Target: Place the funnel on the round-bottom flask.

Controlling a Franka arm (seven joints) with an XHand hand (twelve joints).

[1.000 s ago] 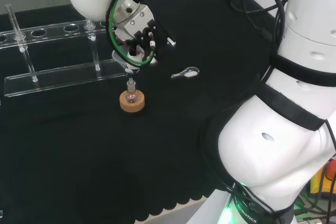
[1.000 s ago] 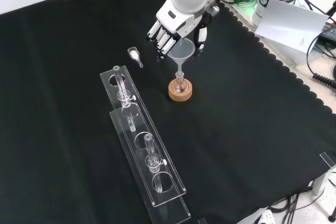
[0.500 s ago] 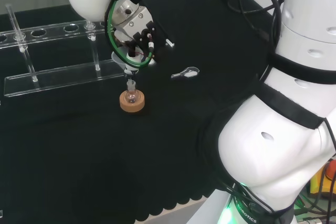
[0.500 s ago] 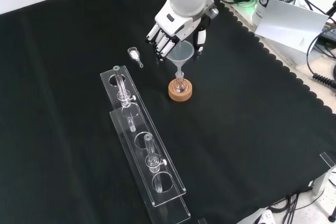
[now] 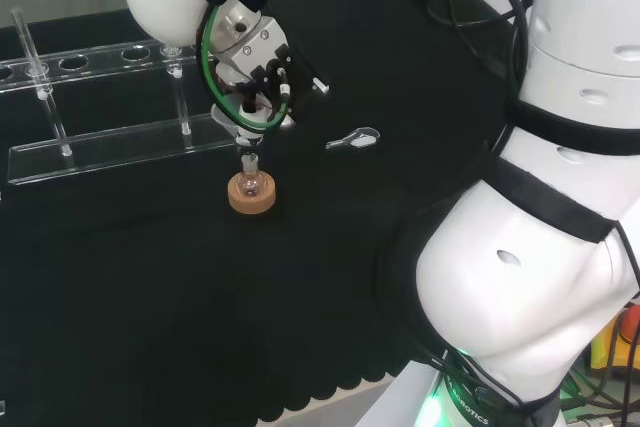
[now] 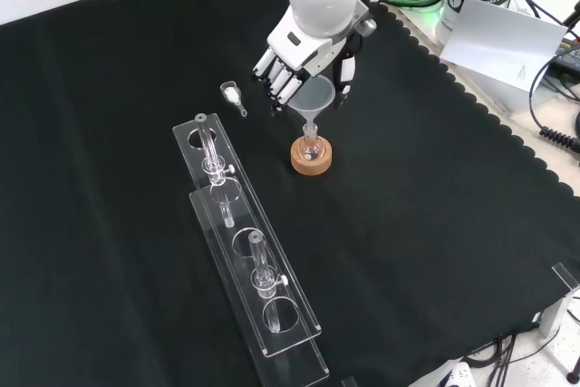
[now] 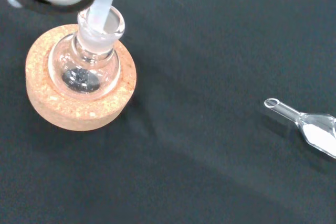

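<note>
A clear funnel [image 6: 314, 97] hangs over the round-bottom flask [image 6: 312, 144], which sits in a cork ring [image 6: 311, 163]. The hand [image 6: 304, 47] is just above, its fingers and thumb curled round the funnel's rim. In the wrist view the funnel's stem [image 7: 102, 3] reaches into the mouth of the flask [image 7: 86, 61], and the cork ring [image 7: 58, 111] lies flat on the cloth. From the head view, the hand [image 5: 250, 47] holds the funnel [image 5: 240, 125] slightly tilted above the flask [image 5: 250, 182].
A clear tube rack [image 6: 245, 251] with glass tubes stands to the flask's left in the front view. A small glass scoop [image 6: 234, 95] with white powder lies beside the hand's fingers. Black cloth surrounds the cork ring.
The hand has barely moved in the front view, and the funnel's bowl is still at its fingers. The stem stays at the flask's neck.
</note>
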